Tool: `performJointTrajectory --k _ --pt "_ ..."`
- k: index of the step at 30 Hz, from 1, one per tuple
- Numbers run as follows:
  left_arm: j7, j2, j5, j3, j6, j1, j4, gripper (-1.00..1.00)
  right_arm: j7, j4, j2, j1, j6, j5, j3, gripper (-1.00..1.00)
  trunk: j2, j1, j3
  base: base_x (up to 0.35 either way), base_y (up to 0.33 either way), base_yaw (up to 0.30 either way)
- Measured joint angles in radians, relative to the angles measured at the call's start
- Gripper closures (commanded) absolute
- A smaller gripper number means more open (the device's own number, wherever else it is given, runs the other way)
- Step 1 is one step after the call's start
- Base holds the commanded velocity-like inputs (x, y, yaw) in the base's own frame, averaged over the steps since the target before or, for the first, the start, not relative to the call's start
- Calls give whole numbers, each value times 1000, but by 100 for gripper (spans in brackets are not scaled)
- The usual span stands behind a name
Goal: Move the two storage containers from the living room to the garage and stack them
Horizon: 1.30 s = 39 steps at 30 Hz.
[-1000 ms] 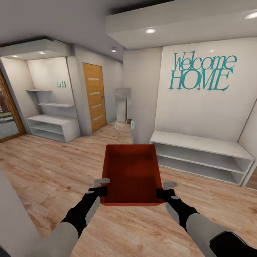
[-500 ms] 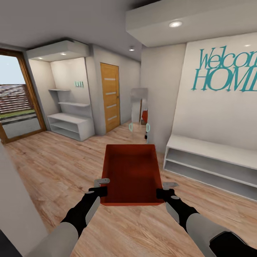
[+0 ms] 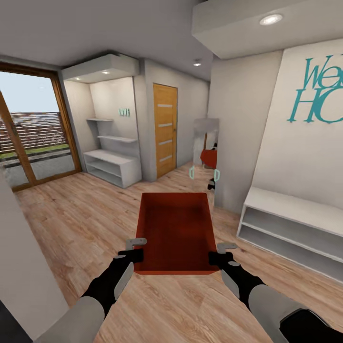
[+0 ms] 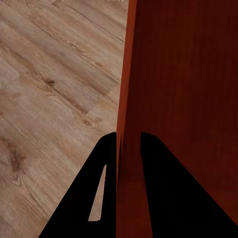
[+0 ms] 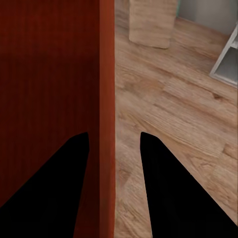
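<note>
Storage container (image 3: 175, 228), long axis pointing away from the robot, side walls clamped by both fingers (image 3: 135, 248).

A home entryway: wall lettering (image 3: 317, 90), wooden door (image 3: 165, 128), shoe bench (image 3: 295, 209).

We count one storage container (image 3: 175, 231) held up over the wood plank floor (image 3: 71, 224), and two pincers at its near corners, left pincer (image 3: 138, 247) and right pincer (image 3: 220, 252). Beyond the container stand one wooden door (image 3: 165, 128), two white shelf units (image 3: 110, 166) (image 3: 290, 228), and a mirror (image 3: 206, 152).
</note>
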Motion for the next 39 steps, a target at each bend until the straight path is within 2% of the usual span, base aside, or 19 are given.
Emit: performJointTrajectory --k 39 --pt "0 -1 -3 1 0 0 1 100 1 1 -1 0 -2 -4 3 100 0 0 0 322 0 2"
